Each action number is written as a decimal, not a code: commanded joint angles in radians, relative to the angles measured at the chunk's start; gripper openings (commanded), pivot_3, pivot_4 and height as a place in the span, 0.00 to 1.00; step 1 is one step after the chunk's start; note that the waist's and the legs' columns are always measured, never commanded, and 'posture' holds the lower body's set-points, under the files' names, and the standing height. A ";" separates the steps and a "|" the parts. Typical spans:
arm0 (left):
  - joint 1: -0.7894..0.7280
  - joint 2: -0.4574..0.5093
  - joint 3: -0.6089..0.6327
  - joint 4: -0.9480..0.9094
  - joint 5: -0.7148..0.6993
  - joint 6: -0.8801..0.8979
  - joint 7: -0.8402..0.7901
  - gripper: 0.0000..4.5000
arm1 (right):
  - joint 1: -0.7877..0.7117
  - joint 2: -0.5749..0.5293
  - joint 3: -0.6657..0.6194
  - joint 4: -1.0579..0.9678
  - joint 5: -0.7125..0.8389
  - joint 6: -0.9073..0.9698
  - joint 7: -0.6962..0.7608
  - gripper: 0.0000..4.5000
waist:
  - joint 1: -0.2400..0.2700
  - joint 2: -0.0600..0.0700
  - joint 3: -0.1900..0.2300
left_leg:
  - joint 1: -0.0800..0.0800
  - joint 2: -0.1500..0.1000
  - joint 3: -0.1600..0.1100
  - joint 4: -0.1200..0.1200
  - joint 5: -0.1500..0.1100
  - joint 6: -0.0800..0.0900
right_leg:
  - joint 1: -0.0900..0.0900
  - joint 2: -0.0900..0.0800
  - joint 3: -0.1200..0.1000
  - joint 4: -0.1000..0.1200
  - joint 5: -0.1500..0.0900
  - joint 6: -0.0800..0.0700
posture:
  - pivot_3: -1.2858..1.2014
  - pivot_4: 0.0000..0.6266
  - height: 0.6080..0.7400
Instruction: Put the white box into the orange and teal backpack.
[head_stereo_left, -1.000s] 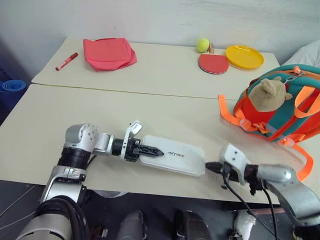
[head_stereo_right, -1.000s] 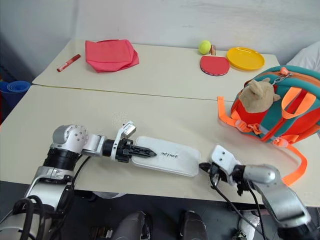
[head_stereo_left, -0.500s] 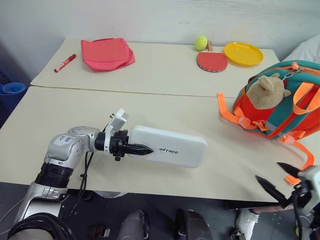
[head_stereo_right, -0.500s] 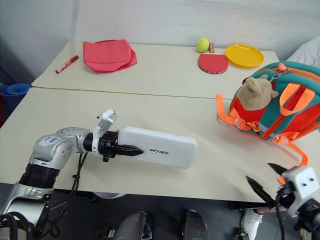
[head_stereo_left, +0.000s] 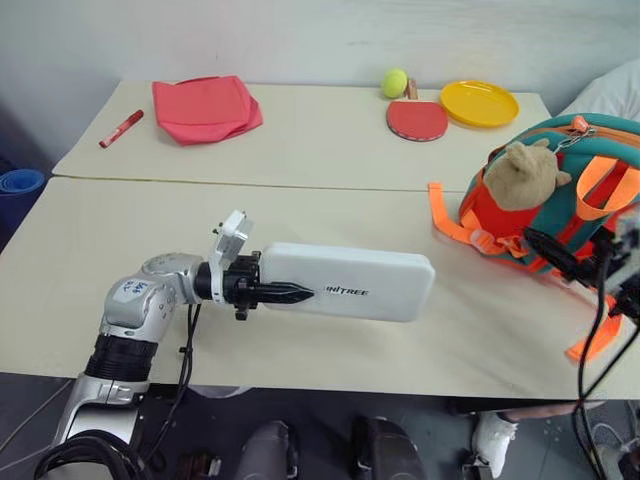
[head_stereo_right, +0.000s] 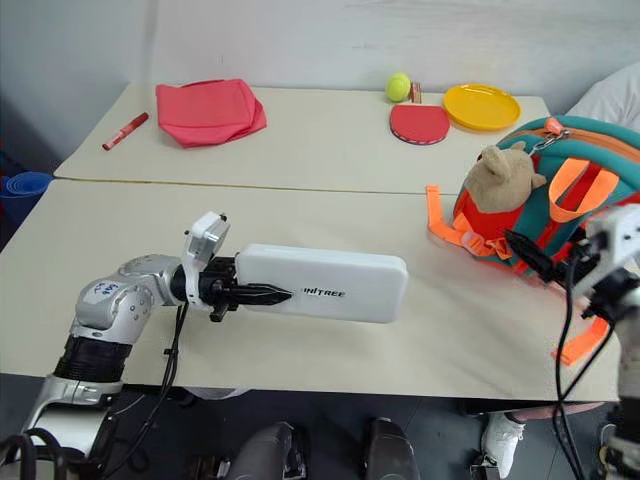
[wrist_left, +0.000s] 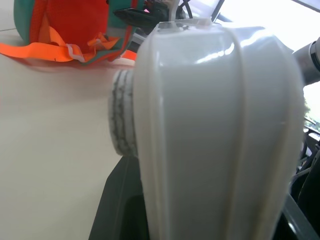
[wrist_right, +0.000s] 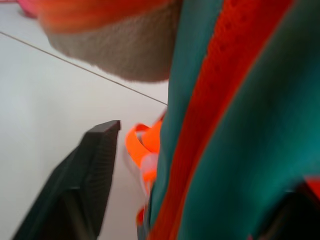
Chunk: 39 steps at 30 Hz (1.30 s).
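Note:
The white box (head_stereo_left: 350, 282) hangs level just above the table, with my left gripper (head_stereo_left: 275, 293) shut on its left end. In the left wrist view the box (wrist_left: 215, 125) stands close up, the orange and teal backpack (wrist_left: 70, 20) beyond it. That backpack (head_stereo_left: 480, 205) sits at the table's right edge with a tan plush animal (head_stereo_left: 522, 172) on its front. My right gripper (head_stereo_left: 550, 255) is at the backpack's near side, open. In the right wrist view one black finger (wrist_right: 85, 185) stands apart from the other, and the backpack's teal and orange fabric (wrist_right: 235, 100) lies between them.
On the far table lie a flat red-pink cloth bag (head_stereo_left: 203, 107), a red marker (head_stereo_left: 120, 128), a tennis ball (head_stereo_left: 394, 82), a red paddle (head_stereo_left: 417, 120) and a yellow plate (head_stereo_left: 484, 103). A seam (head_stereo_left: 250, 183) joins the two tables. Orange straps (head_stereo_left: 445, 222) trail from the backpack.
My left gripper lifted the box off the table and rolled its flat side toward me. The right gripper left the box's right end, opened, and swung up and right to the backpack.

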 joint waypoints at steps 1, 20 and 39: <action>0.021 0.023 0.086 -0.077 -0.088 0.040 0.012 0.29 | -0.037 0.021 0.043 -0.014 0.018 -0.011 0.036 0.42 | 0.000 0.000 0.000 | 0.000 0.000 0.000 0.000 0.000 0.000 | 0.000 0.000 0.000 0.002 0.000 0.000 | 0.52 0.24 1.00; 0.006 0.277 0.468 0.047 -0.278 0.225 0.115 0.29 | 0.130 -0.006 0.240 -0.811 0.695 0.577 -0.009 0.00 | -0.020 -0.001 0.001 | -0.001 0.001 -0.002 -0.001 -0.002 -0.002 | -0.001 -0.001 -0.001 0.002 -0.001 -0.001 | 0.52 0.24 1.00; -0.144 0.162 0.152 -0.007 -0.068 -0.046 0.011 0.29 | 0.224 -0.206 0.038 -0.695 0.808 0.657 -0.055 0.00 | 0.028 -0.005 0.004 | -0.002 0.000 -0.002 -0.001 -0.004 -0.002 | -0.001 -0.001 -0.001 -0.004 -0.001 -0.001 | 0.52 0.24 1.00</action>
